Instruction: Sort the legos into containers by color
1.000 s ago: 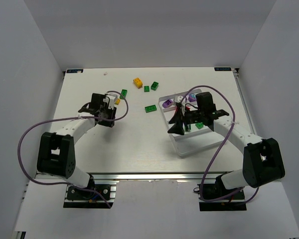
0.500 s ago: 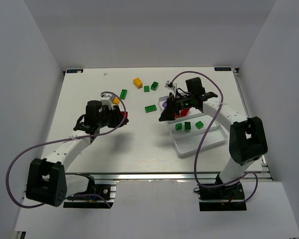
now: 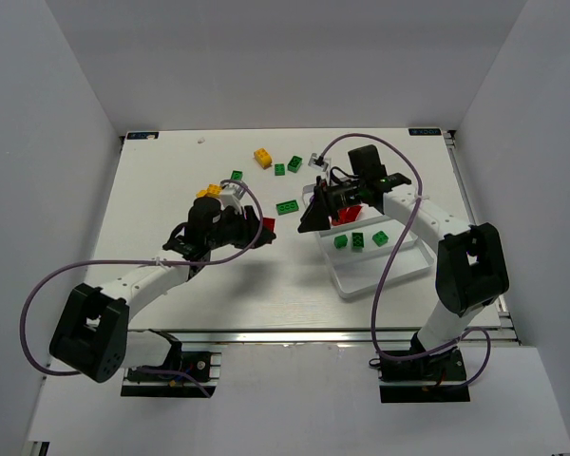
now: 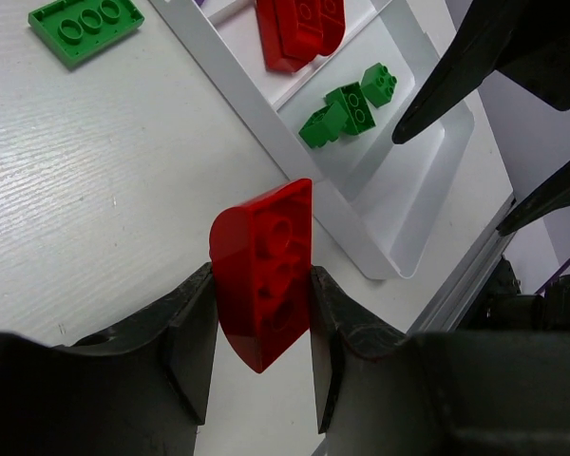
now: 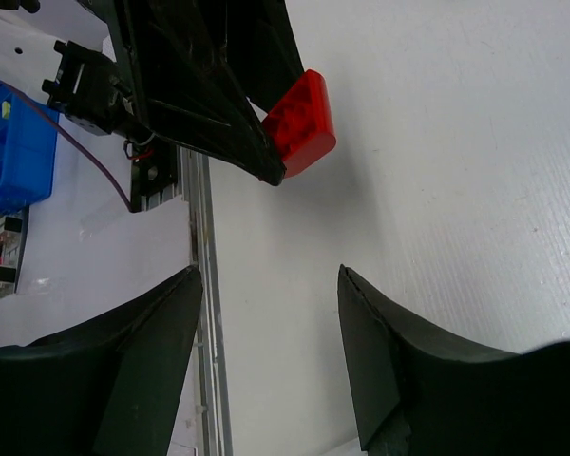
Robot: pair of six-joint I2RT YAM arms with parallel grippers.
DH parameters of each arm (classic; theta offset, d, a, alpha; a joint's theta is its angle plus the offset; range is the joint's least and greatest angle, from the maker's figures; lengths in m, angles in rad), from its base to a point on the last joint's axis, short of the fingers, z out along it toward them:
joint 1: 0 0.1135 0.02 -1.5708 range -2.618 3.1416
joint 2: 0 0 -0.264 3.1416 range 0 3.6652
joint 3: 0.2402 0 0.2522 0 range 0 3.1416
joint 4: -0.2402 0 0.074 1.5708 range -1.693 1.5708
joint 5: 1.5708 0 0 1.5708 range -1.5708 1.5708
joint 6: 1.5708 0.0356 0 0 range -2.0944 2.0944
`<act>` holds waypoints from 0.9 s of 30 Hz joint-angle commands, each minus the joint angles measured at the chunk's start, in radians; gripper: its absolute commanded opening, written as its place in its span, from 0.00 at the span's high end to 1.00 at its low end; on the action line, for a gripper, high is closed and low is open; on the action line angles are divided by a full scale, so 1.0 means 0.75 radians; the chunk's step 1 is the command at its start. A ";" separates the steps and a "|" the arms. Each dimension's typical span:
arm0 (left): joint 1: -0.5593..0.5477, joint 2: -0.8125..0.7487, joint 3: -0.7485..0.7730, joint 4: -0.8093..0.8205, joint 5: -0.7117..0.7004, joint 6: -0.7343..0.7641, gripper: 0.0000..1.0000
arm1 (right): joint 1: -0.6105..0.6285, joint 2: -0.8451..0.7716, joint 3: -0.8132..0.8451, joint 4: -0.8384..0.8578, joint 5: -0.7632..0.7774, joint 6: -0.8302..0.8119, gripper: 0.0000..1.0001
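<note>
My left gripper (image 3: 262, 228) is shut on a red brick (image 3: 268, 225), held above the table just left of the white tray (image 3: 385, 271). In the left wrist view the red brick (image 4: 264, 271) stands clamped between both fingers, short of the tray wall (image 4: 266, 142). The tray holds red bricks (image 4: 299, 24) in one compartment and green bricks (image 4: 347, 104) in the adjacent one. My right gripper (image 3: 309, 220) is open and empty over the tray's left edge, facing the left gripper. The right wrist view (image 5: 271, 361) shows the held red brick (image 5: 299, 123).
Loose on the table behind the tray's left side are a green plate (image 3: 286, 206), small green bricks (image 3: 294, 162) (image 3: 237, 177), a yellow brick (image 3: 262, 156) and another yellow one (image 3: 209, 191) by the left arm. The table's metal front rail (image 3: 294, 334) runs along the near edge.
My left gripper has moved right toward the tray carrying the red brick. My right gripper shifted and turned a little at the tray's left edge, then barely moved.
</note>
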 commanded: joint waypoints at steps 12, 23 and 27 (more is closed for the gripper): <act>-0.067 -0.001 -0.005 0.108 -0.019 -0.050 0.73 | 0.075 -0.049 0.078 -0.073 0.060 -0.111 0.32; -0.083 0.017 -0.023 0.184 0.049 -0.073 0.73 | 0.120 -0.033 0.123 -0.075 0.209 0.026 0.26; -0.091 0.044 -0.027 0.206 0.086 -0.085 0.73 | 0.122 -0.051 0.088 -0.053 0.209 0.041 0.17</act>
